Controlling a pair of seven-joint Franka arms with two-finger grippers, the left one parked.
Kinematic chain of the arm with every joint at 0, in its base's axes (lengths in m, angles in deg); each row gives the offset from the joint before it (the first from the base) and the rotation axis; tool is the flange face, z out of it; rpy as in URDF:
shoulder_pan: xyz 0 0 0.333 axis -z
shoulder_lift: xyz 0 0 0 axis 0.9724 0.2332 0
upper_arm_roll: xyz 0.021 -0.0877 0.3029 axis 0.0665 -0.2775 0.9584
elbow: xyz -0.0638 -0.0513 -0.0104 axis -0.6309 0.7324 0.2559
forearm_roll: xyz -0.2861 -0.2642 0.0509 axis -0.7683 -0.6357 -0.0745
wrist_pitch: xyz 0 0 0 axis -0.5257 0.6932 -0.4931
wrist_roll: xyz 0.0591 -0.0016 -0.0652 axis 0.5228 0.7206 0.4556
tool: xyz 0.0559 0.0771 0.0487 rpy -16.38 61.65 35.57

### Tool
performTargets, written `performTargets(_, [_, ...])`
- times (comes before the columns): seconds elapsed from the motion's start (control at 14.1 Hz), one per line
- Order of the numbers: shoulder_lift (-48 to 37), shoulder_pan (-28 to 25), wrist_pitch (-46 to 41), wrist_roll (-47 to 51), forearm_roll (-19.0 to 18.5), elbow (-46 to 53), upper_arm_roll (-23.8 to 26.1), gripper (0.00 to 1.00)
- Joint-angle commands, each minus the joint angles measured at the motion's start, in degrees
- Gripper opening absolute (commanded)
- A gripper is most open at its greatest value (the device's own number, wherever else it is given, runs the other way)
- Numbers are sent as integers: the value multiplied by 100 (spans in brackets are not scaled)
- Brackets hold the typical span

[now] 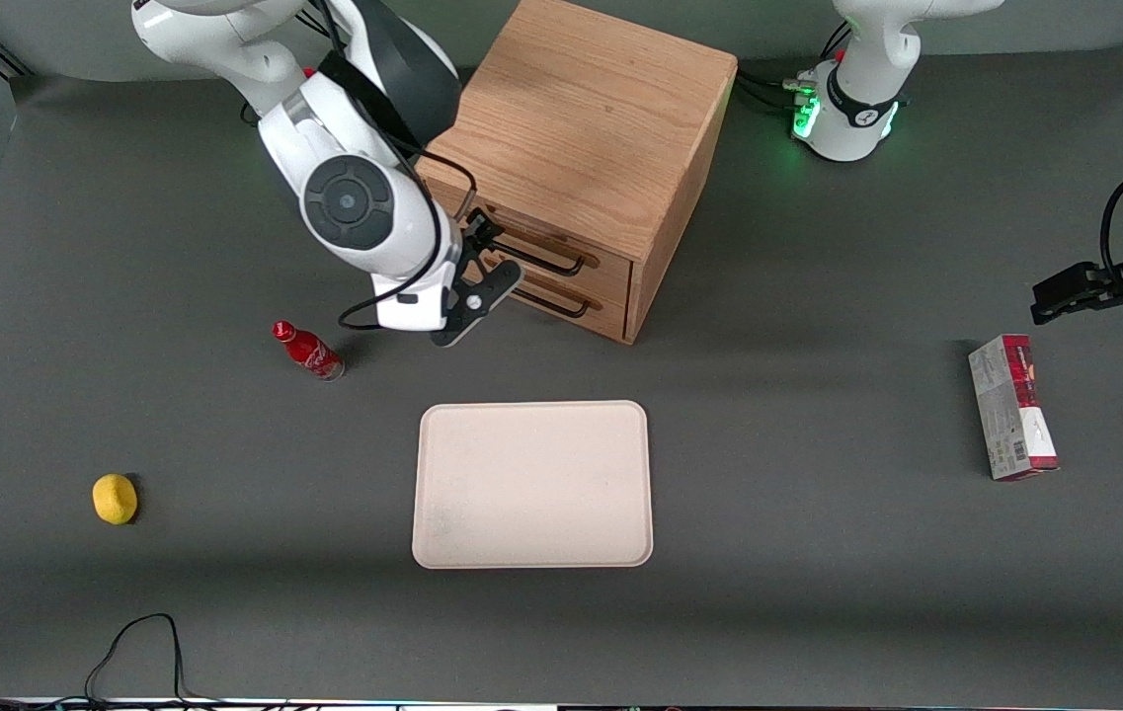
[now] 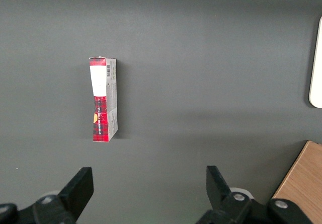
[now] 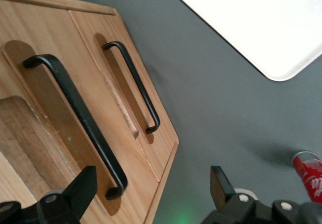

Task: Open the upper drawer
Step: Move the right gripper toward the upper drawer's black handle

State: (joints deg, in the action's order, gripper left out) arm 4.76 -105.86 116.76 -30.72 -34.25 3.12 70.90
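The upper drawer (image 1: 561, 255), top tier of the oak cabinet (image 1: 591, 138), sits flush and unopened. The gripper (image 1: 490, 265) hangs just in front of its black bar handle (image 3: 80, 121), jaws apart, gripping nothing. Grasping and pulling both remain.

The working arm (image 1: 344, 168) wears glossy white shells over rounded joints, one capped by a dark grey disc with a pale centre (image 1: 349, 201). A black sleeve covers the segment above it, with a small red spot beside. Thin black cables loop along the wrist. The gripper (image 1: 482, 259), just in front of the cabinet's drawers, is matte black, with two flat angular fingers (image 3: 80, 189) set wide apart, mounted on a black bracket with round silver screws (image 3: 49, 199).
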Motion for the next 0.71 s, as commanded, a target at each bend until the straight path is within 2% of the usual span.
performTargets(0.0, [169, -106, 95, -77, 204, 196, -24, 100])
performTargets(0.64, [344, -194, 280, -103, 319, 196, -24, 100])
